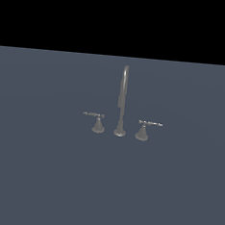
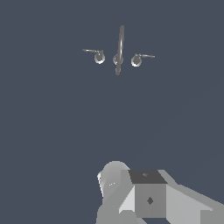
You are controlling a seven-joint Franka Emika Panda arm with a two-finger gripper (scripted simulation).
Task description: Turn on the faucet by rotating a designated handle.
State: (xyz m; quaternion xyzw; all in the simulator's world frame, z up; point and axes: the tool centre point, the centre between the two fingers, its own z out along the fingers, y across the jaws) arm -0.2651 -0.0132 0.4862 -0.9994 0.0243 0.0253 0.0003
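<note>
A flat blue-grey floor (image 1: 41, 176) runs back to a black backdrop. The faucet (image 1: 122, 101) stands mid-floor; its handles sit on the exterior view's left and right. The gripper (image 2: 131, 197) seems well apart from it, fingers unseen, so its opening is unclear.

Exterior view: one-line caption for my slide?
Grey faucet on a bare floor: arched spout between two lever handles, levers pointing outward; no arm in frame.

Dull grey metal faucet (image 1: 122, 101), slate-blue floor (image 1: 31, 175), black backdrop (image 1: 118, 18)
</note>
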